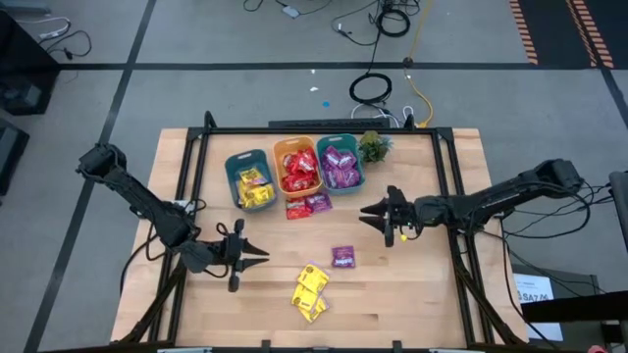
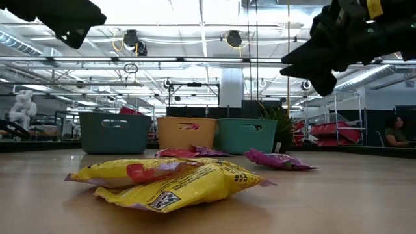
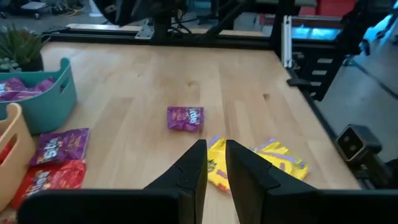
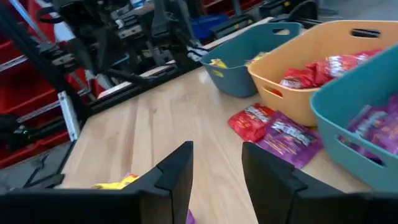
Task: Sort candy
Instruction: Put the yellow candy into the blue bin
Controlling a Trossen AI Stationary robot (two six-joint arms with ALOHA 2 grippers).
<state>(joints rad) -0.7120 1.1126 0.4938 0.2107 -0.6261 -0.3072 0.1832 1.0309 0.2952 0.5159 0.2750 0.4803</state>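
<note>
Wooden table (image 1: 412,294) with bins (image 1: 294,167), candy (image 1: 311,291)

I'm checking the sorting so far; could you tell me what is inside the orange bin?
The orange bin holds a heap of red candy packets, filling most of it. Anything under the top layer, and the bin's floor, is covered.

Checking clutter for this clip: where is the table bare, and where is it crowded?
Bare wood lies between the yellow packets and the left gripper, and left of the dark teal bin. Crowded: the strip before the orange bin, where red and purple packets lie.
</note>
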